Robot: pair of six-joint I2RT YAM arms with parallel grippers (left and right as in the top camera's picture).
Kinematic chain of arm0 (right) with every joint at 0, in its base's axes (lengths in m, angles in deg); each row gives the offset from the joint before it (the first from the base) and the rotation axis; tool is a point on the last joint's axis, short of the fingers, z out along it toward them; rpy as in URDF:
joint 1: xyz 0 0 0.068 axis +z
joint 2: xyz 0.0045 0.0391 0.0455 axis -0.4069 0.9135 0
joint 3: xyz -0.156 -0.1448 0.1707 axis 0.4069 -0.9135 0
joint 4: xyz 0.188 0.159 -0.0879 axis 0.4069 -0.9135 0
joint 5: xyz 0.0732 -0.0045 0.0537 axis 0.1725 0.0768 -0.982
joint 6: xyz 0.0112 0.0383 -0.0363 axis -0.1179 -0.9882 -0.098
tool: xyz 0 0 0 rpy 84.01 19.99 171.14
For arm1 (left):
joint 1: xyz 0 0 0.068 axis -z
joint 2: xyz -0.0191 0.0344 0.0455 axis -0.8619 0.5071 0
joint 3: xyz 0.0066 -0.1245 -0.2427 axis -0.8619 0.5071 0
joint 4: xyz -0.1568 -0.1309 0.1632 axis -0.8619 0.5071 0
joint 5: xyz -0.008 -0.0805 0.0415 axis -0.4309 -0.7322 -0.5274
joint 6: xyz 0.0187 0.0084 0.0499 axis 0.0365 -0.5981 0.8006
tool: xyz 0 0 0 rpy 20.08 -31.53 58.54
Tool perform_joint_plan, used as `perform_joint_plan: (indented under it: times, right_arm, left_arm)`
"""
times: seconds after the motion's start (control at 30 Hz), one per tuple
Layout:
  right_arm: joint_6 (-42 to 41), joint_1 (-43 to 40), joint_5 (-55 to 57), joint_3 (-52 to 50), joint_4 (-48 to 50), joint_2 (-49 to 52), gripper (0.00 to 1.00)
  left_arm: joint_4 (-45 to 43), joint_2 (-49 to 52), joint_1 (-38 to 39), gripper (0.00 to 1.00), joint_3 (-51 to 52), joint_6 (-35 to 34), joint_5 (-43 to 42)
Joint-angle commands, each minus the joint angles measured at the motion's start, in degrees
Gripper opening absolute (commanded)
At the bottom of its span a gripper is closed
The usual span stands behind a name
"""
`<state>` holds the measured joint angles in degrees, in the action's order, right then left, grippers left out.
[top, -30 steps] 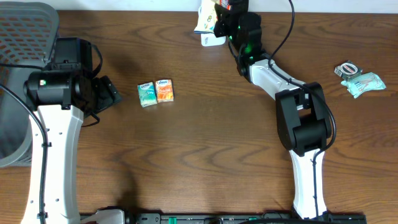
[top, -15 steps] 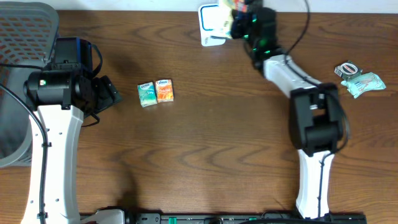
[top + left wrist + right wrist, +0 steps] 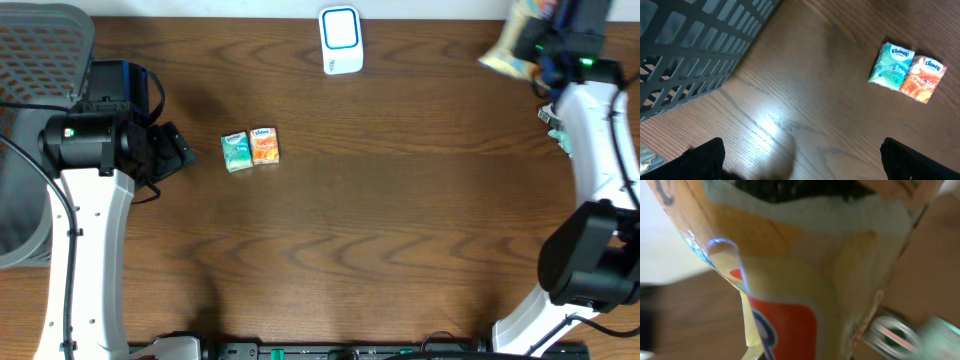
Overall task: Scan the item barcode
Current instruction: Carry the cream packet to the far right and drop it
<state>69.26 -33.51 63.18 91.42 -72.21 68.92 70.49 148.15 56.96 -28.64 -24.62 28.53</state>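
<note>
Overhead, the right jaws were shut tight on the yellow packet point(image 3: 512, 45) at the table's point(image 3: 350, 250) far right edge, well apart from the scanner point(image 3: 340, 40). In the left wrist view, the left jaws gaped wide and empty near two tissue packs point(image 3: 906, 72). In the right wrist view, the crumpled packet filled the frame. Such a thin pinch might slip, and creases might hide the barcode.
</note>
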Motion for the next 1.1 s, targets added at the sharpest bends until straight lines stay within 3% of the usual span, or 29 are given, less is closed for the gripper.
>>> perform_joint_plan:
  times: [0.0, 0.53, 0.87, 0.9, 0.97, 1.07]
  right_arm:
    - [0.9, -4.3, 4.9, 0.2, -5.4, 0.4, 0.02]
    - [0.7, -19.0, 7.7, 0.2, -15.4, 4.3, 0.01]
    - [-5.4, -23.5, 7.5, 0.2, -17.7, 9.5, 0.02]
    - [-5.4, -23.7, 7.5, 0.2, -18.0, 9.7, 0.11]
    - [-5.4, -23.9, 7.5, 0.2, -18.4, 9.8, 0.49]
    - [-5.4, -23.9, 7.4, 0.2, -18.8, 9.3, 0.59]
  left_arm:
    - [0.2, 0.2, -0.3, 0.98, -0.2, -0.5, 0.5]
    - [0.2, 0.2, -0.3, 0.98, -0.2, -0.5, 0.5]
    - [0.2, 0.2, -0.3, 0.98, -0.2, -0.5, 0.5]
    - [0.2, 0.2, -0.3, 0.98, -0.2, -0.5, 0.5]
    - [0.2, 0.2, -0.3, 0.98, -0.2, -0.5, 0.5]
    - [0.2, 0.2, -0.3, 0.98, -0.2, -0.5, 0.5]
